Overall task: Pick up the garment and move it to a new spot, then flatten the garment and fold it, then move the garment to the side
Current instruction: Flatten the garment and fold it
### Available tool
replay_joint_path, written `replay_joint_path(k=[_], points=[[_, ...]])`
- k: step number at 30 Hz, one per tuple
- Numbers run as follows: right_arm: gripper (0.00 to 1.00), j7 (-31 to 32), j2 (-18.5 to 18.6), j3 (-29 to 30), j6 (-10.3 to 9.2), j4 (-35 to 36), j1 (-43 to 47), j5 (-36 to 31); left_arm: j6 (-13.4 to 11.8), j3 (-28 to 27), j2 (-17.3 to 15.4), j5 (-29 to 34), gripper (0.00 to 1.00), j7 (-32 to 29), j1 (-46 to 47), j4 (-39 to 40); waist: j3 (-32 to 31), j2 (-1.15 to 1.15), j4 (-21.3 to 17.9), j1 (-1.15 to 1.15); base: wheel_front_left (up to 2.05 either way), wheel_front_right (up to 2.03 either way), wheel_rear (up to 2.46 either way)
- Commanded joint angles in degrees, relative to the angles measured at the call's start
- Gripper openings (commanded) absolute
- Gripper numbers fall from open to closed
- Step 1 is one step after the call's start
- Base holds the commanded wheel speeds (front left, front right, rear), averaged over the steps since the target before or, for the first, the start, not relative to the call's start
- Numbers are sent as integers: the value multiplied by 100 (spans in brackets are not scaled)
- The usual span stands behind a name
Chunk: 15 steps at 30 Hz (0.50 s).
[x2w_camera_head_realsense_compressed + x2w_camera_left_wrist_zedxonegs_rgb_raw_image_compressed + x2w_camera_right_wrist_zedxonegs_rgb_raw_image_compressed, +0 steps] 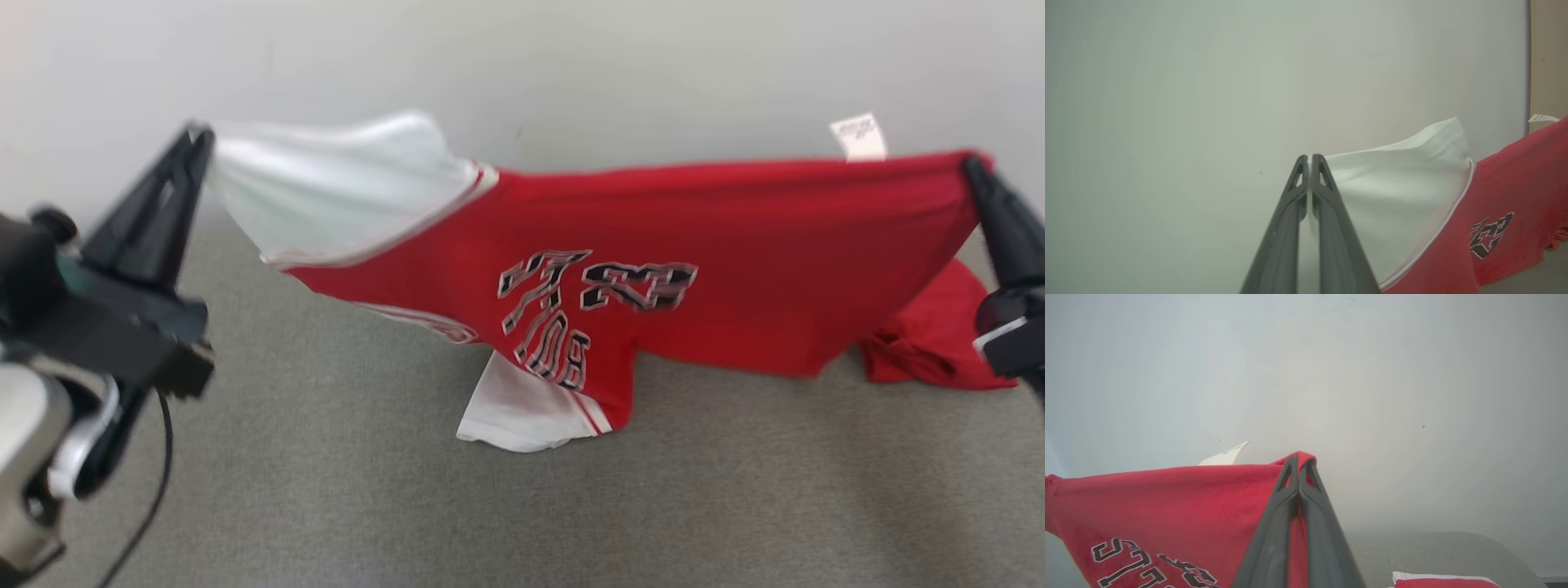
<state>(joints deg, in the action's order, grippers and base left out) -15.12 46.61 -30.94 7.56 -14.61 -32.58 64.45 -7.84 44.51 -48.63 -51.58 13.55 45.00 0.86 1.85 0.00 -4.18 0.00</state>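
A red-and-white T-shirt (735, 245) hangs stretched between left gripper (198, 139) and right gripper (973, 167), both clamped tight on it, its lower folds trailing on the grey table (326, 506).

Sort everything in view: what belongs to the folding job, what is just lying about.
Job: red and white shirt with black lettering, held up; left arm's dark fingers, shut on its white sleeve; right arm's dark fingers, shut on its red edge.
Just there: grey carpeted surface; pale wall; thin black cable.

garment (735, 245): red and white, black-and-white lettering | label (859, 137): white | fingers (155, 220): black | surface (735, 506): grey
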Motion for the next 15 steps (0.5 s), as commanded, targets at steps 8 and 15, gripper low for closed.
replay_joint_path(k=[8,15], points=[[0,15,404,260,-11,758,-560,-486,312,-143,-110,227,0,-529,1122,98,-380,0,-272,0,0,0,0],[0,296,598,77,-11,738,-1248,-601,519,-226,49,392,0,-867,2052,-307,-340,0,-230,0,0,0,0]])
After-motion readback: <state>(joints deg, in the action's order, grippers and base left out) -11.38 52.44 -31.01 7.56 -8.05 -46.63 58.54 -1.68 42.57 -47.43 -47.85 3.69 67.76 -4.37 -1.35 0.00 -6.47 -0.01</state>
